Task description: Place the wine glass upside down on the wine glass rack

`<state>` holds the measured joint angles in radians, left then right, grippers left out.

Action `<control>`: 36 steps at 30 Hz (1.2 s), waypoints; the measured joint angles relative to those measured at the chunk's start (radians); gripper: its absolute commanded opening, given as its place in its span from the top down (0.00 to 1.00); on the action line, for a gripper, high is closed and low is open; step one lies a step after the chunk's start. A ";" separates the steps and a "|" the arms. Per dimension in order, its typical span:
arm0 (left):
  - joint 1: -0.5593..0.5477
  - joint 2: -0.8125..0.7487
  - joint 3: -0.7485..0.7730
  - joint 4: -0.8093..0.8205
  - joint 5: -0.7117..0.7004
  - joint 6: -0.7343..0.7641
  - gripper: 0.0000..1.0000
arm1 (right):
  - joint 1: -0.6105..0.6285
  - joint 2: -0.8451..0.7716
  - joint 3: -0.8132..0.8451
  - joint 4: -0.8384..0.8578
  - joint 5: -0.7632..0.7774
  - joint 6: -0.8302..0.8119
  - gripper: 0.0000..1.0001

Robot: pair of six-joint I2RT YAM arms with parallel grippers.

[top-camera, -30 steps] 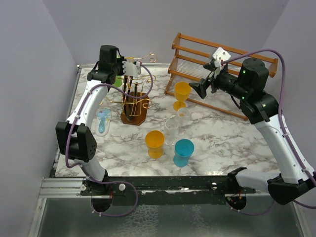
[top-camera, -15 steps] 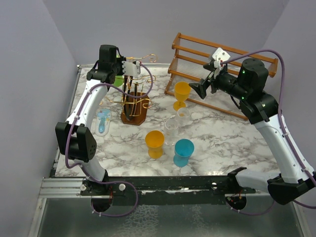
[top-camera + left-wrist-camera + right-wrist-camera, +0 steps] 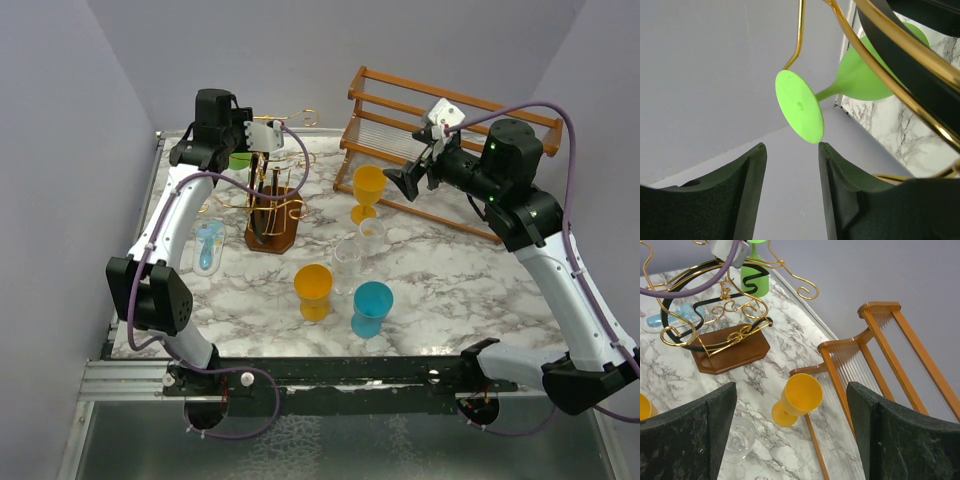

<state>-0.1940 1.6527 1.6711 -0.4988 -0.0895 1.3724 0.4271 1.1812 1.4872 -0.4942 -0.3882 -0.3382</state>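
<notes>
Wine glass (image 3: 799,106) of bright green plastic hangs upside down on the thin gold wire rack (image 3: 732,354) with scrolled arms and a dark wooden base. A wire arm meets its round foot, and the bowl is below. The left fingers (image 3: 747,195) stand apart just short of that foot, with nothing between them. The left wrist view gives the foot's flat underside close up. The right wrist view shows most of the rack on the marbled surface (image 3: 785,350), with a yellow goblet (image 3: 800,397) and a brown slatted wooden rack (image 3: 890,355) nearby. The right fingers (image 3: 685,440) are spread wide and empty.
</notes>
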 measured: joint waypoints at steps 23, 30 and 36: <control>0.000 -0.247 -0.048 0.076 -0.012 -0.452 0.05 | 0.000 0.132 -0.065 -0.090 0.052 -0.086 0.13; 0.000 -0.306 -0.048 0.082 -0.058 -0.761 0.03 | 0.000 0.245 -0.082 -0.058 0.172 -0.061 0.21; 0.000 -0.344 -0.057 0.047 -0.047 -0.904 0.04 | 0.000 0.358 -0.076 -0.003 0.246 -0.041 0.30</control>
<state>-0.1940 1.3087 1.6142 -0.4522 -0.1360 0.4683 0.4271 1.5394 1.4117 -0.4969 -0.1417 -0.3790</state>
